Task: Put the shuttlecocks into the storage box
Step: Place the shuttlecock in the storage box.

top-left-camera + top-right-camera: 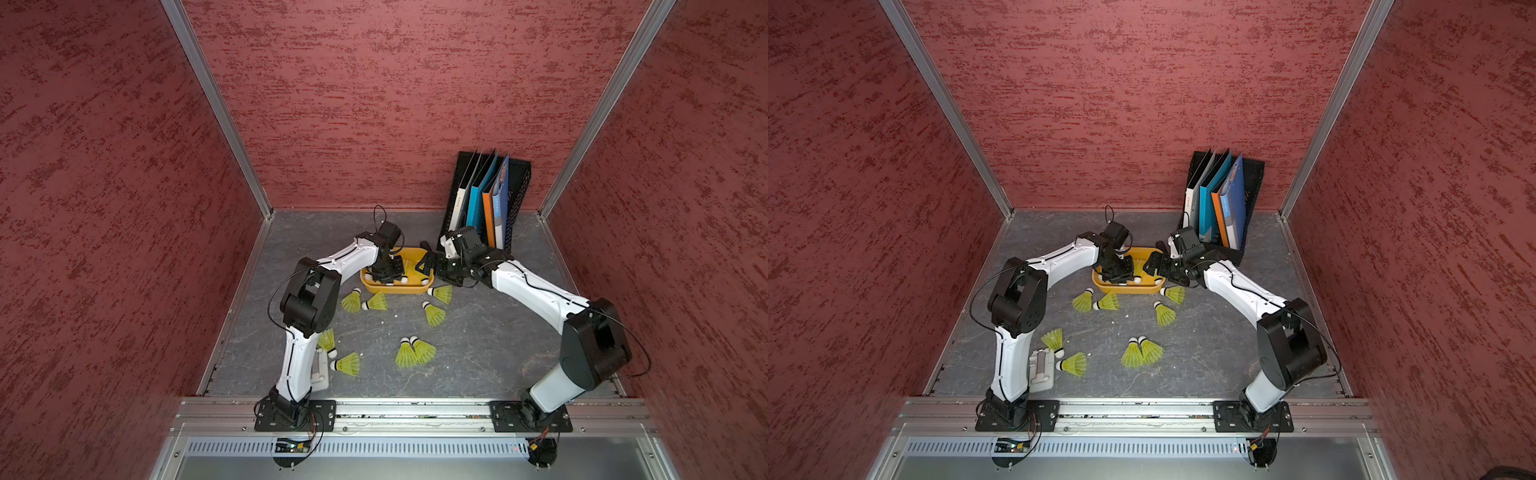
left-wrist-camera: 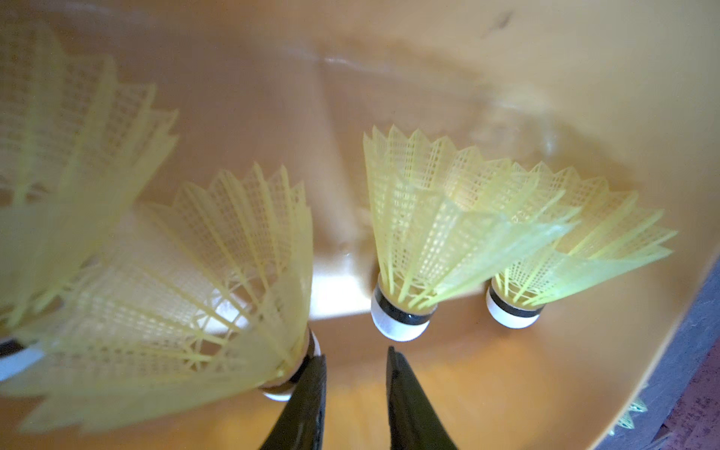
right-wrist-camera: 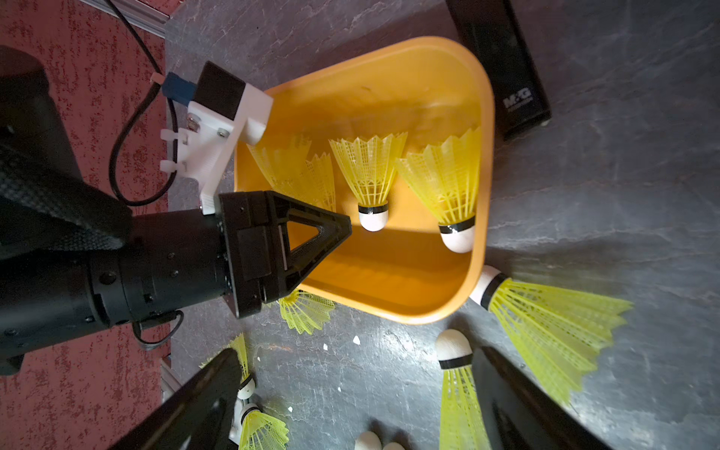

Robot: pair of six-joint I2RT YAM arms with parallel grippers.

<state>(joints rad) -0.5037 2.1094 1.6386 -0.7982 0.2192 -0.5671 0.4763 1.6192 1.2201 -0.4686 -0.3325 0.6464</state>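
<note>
We are looking down on the storage box (image 1: 395, 289), which is sitting at the far middle of the counter (image 1: 490, 345) with both arms reaching to it. The left gripper (image 1: 386, 275) is hanging inside the box near its left end. In the left wrist view its jaws are drawn almost together and pinching nothing, and one white tip is lying just outside one jaw. Four shuttlecocks (image 2: 420, 218) are lying in the box, with their tips toward the near rim and their skirts fanning toward the far wall.

The right gripper (image 1: 426, 257) is hovering at the box's right end, its jaws spread wide and holding nothing. Close behind that wrist the file rack (image 1: 519, 187) is standing against the back wall, its base near the box's far right corner.

Eight more are lying loose on the counter. Two are resting just off the box's near left rim, and one shuttlecock (image 1: 442, 294) is lying just beside the near right corner with another a little nearer to us. A touching pair is lying mid-counter, and two are crowding the left arm's lower link beside a pale plastic part (image 1: 1042, 370).

Bare grey counter is running between the rim group and the mid-counter pair, and out under the right forearm toward the right edge. The left elbow is standing close to the left edge.
</note>
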